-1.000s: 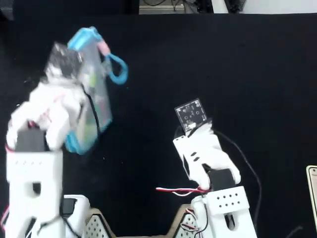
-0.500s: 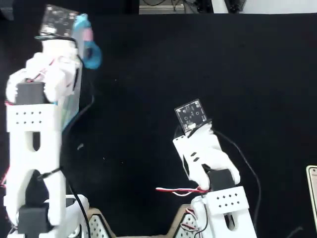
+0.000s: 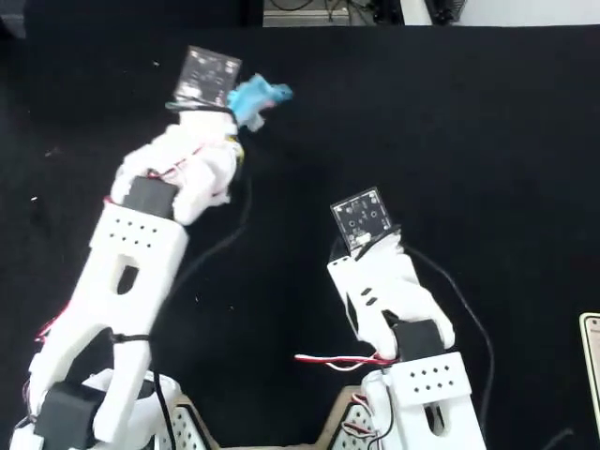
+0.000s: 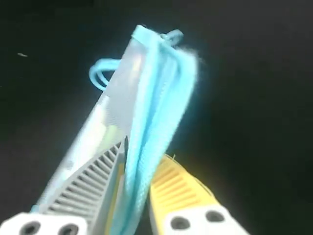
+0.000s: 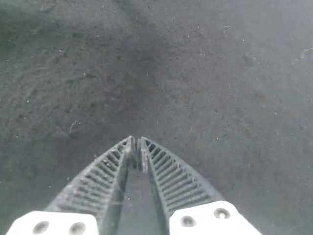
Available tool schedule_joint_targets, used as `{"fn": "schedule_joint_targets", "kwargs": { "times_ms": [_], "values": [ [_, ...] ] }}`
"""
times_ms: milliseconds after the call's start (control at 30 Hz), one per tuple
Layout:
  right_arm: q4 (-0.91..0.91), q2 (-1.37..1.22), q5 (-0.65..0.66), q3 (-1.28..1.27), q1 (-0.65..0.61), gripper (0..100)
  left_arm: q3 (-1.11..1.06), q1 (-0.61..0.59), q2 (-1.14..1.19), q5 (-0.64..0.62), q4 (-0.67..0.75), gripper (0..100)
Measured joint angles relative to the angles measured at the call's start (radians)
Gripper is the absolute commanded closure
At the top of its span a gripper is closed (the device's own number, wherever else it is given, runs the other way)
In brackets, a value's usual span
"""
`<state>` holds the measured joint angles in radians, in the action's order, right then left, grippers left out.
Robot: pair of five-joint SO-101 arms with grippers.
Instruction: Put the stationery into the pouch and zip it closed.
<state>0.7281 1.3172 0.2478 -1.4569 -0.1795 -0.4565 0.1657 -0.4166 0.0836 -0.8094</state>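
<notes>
While its grey ribbed finger [image 4: 93, 181] and yellow ribbed finger [image 4: 177, 188] press in from either side, the left claw [image 4: 139, 159] pinches one end of a clear plastic, light-blue-trimmed pouch [image 4: 146, 93]. The pouch runs straight out from the fingertips, edge-on to the wrist camera, with its blue zip band facing that camera. A thin light-blue loop strap [image 4: 96, 76] curls off near its far end. Something pale yellow-green shows through the clear wall, too blurred to tell apart. Whether the zip is drawn shut cannot be told.

From above, a blue bit of the pouch [image 3: 258, 97] pokes out in the upper left of the frame, just right of the square dark circuit board [image 3: 208, 75] on the left arm [image 3: 141, 253]. That white arm stretches from the lower left corner up toward it. Whether the pouch touches the black cloth worktop [image 3: 487, 141] cannot be told.

The right claw [image 5: 135, 145] has its two grey ribbed fingers pressed together at the tips with nothing between them, pointing at bare black cloth. The right arm [image 3: 403, 319] stands folded at lower centre, well apart from the pouch.
</notes>
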Motion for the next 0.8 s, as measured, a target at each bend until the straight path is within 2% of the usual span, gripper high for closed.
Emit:
{"fn": "schedule_joint_targets", "kwargs": {
  "times_ms": [133, 367, 633, 800],
  "values": [
    [0.000, 0.000, 0.000, 0.000, 0.000, 98.7, -0.023, 0.031, 0.012, -0.025, 0.023, 97],
    [0.000, 0.000, 0.000, 0.000, 0.000, 98.7, -0.029, 0.077, 0.017, -0.031, 0.014, 79],
    [0.000, 0.000, 0.000, 0.000, 0.000, 98.7, -0.031, 0.107, 0.020, -0.037, 0.011, 78],
    [0.000, 0.000, 0.000, 0.000, 0.000, 98.7, -0.023, 0.107, 0.020, -0.038, -0.029, 73]
  ]
}}
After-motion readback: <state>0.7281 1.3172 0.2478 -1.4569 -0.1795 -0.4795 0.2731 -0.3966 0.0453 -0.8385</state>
